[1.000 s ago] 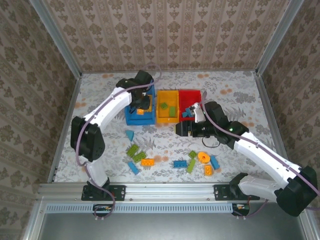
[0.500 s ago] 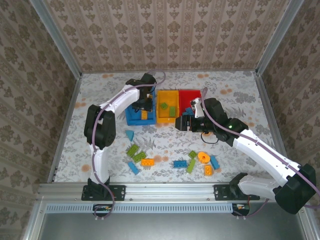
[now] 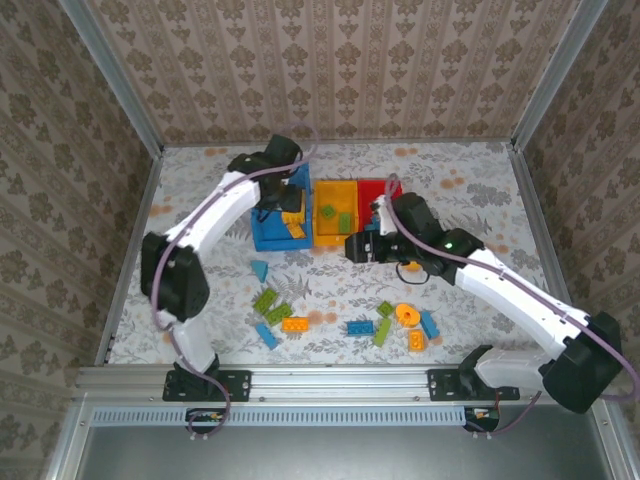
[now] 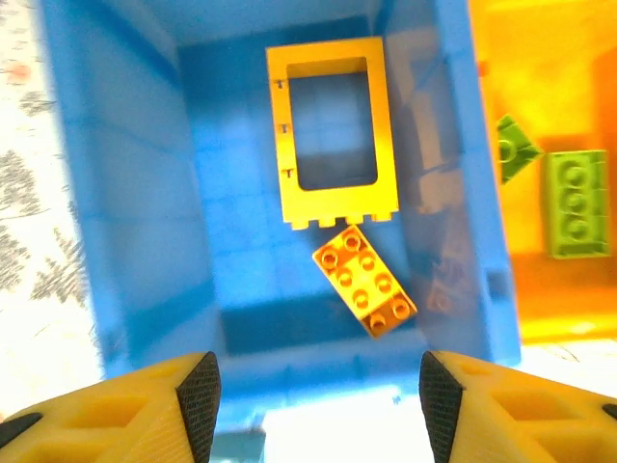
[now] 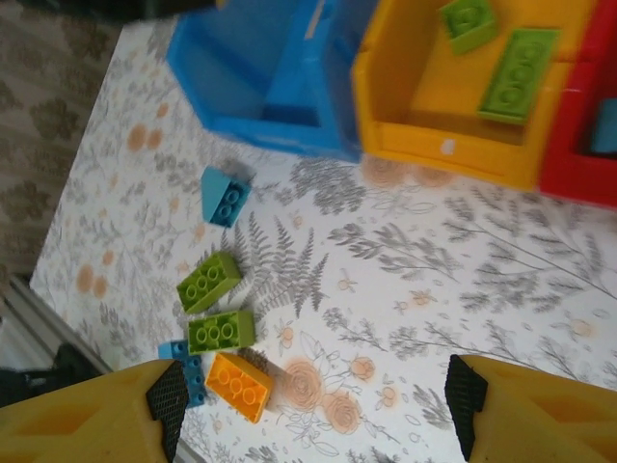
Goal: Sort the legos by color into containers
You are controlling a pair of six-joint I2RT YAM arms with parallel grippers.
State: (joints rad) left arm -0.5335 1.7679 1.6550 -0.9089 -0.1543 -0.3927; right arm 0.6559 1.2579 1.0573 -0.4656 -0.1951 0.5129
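Glossy blue bin [image 4: 125,193], rect. orange frame [image 4: 337,204], studded orange brick [image 4: 364,282]

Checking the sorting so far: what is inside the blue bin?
An orange-yellow frame and an orange-yellow brick lie in the blue bin; the left tool hides its far part.

Blue bin [image 3: 262,241], orange-yellow bin [image 3: 334,192] and red bin [image 3: 371,194] stand on a floral-patterned table [image 3: 470,195].
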